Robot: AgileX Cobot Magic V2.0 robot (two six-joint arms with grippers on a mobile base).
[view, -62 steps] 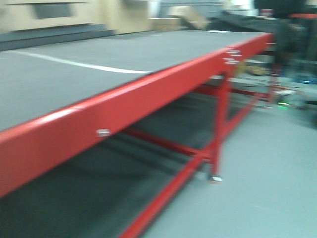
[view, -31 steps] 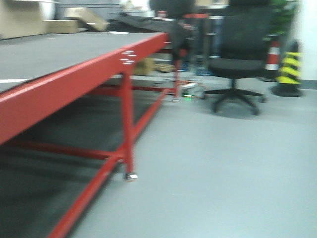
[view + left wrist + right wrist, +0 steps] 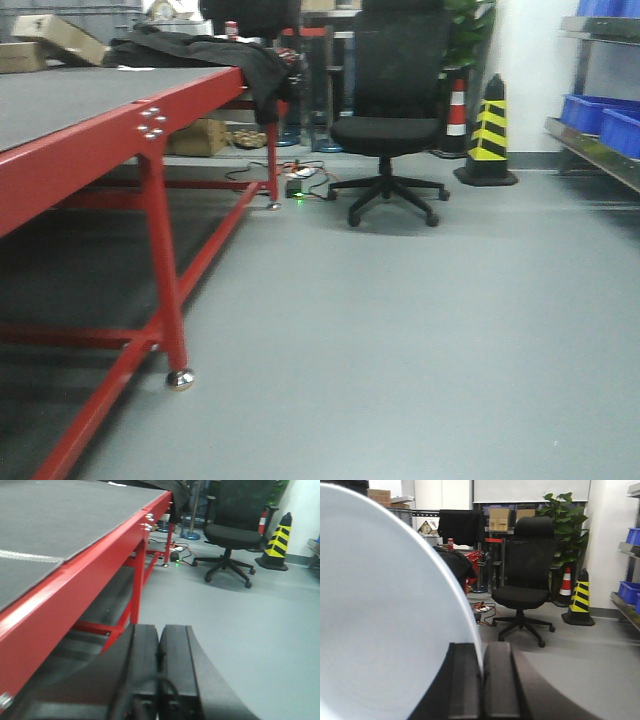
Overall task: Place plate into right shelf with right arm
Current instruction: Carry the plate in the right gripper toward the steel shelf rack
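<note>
Our right gripper (image 3: pixel 481 655) is closed on the rim of the plate (image 3: pixel 385 620), held on edge so, we judge, it cannot slip; the shelf (image 3: pixel 600 155) stands well apart at right. Our left gripper (image 3: pixel 159 635) is closed, empty.

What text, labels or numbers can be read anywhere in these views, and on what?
No text is readable.
Any print on the cardboard boxes is too small.
The red can is too blurred.
The black-and-yellow cone has stripes only; the plate is blank.
</note>
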